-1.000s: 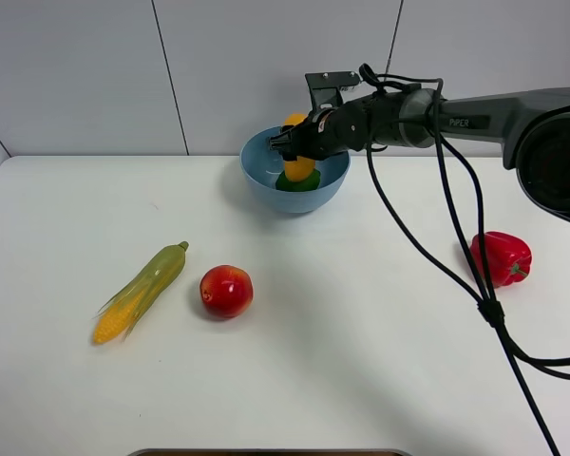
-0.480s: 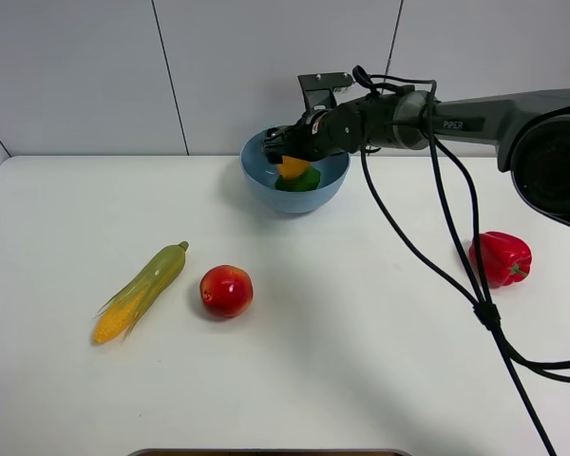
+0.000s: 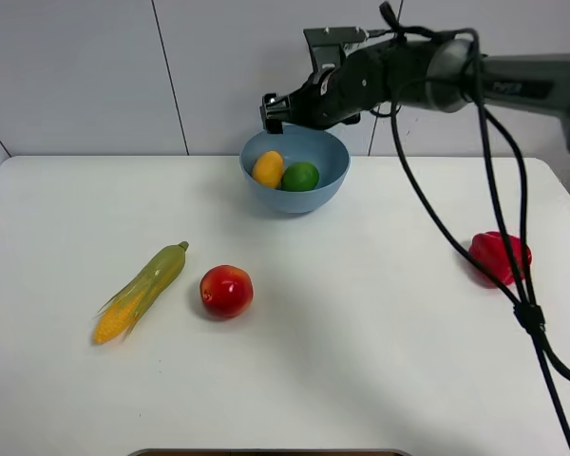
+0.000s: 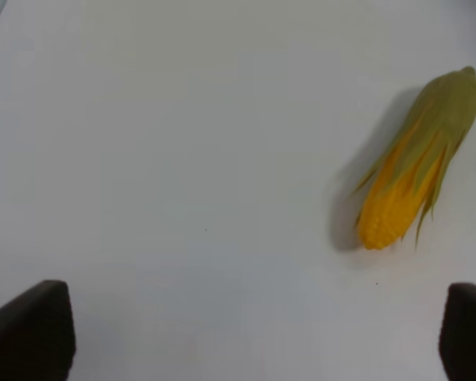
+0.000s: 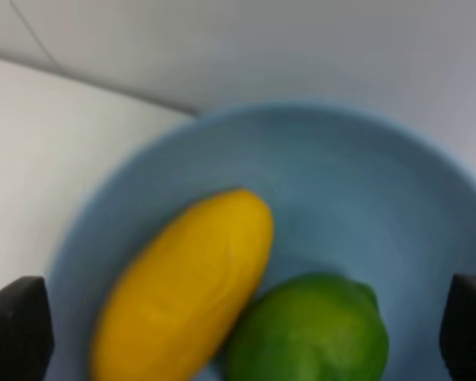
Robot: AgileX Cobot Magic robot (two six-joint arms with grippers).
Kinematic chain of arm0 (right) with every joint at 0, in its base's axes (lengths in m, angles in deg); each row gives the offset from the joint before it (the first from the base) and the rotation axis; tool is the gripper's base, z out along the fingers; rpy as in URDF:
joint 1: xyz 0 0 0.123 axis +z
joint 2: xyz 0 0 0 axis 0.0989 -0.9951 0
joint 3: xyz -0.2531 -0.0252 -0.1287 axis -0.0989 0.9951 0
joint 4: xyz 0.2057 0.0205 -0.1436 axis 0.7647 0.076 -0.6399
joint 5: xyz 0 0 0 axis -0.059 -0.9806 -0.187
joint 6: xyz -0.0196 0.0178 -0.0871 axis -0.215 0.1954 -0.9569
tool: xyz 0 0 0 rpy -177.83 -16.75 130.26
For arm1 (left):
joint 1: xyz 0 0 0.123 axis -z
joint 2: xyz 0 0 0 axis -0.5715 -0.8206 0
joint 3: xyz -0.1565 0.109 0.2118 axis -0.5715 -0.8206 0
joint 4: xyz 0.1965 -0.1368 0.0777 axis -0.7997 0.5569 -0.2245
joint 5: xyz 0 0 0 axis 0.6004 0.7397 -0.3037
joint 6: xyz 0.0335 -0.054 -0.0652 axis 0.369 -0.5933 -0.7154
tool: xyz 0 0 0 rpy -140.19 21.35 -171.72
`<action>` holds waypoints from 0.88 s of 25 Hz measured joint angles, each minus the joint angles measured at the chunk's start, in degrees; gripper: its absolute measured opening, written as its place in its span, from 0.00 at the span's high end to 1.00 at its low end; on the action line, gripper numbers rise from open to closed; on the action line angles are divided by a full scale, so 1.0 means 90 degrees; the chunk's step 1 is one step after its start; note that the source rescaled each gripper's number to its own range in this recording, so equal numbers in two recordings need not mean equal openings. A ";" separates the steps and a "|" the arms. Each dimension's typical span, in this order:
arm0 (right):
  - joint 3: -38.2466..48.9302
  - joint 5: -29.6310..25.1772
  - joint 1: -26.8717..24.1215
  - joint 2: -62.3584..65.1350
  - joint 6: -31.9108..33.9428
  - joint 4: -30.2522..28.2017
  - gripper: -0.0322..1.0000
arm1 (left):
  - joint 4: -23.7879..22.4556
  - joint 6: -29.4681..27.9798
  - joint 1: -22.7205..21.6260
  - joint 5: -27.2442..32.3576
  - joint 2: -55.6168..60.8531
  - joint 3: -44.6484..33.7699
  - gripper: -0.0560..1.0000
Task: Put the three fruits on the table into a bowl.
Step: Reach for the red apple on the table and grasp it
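The light blue bowl [image 3: 327, 180] stands at the back of the white table [image 3: 361, 342]. Inside it lie the yellow-orange mango [image 3: 268, 168] and the green lime [image 3: 300, 176], side by side and touching. My right gripper [image 3: 283, 112] hovers open and empty just above the bowl's far rim. Its wrist view looks down on the mango [image 5: 182, 286] and lime [image 5: 309, 333], with the dark fingertips [image 5: 16, 329] wide apart. The red apple [image 3: 226, 291] rests on the table left of centre. My left gripper [image 4: 246, 341] is open over bare table, near the corn.
A green-husked corn cob [image 3: 141, 291] lies left of the apple, also seen as the corn cob [image 4: 416, 163] in the left wrist view. A red bell pepper [image 3: 499, 256] sits at the right, behind hanging black cables [image 3: 513, 285]. A grey wall rises behind the table.
My right gripper opened and let the mango drop into the bowl beside the lime, then lifted clear above the rim. Apple, corn and pepper stayed put.
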 joint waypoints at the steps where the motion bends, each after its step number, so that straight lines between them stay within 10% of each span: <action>1: 0.0000 -0.0091 0.0000 0.0222 0.0000 -0.0017 0.00 | 0.0000 0.0000 0.0000 0.0000 0.0000 0.0000 0.22; 22: 0.0000 -0.3278 0.0009 0.4846 -0.1380 -0.0545 0.00 | 0.0000 0.0005 0.0000 0.0000 0.0000 0.0000 0.22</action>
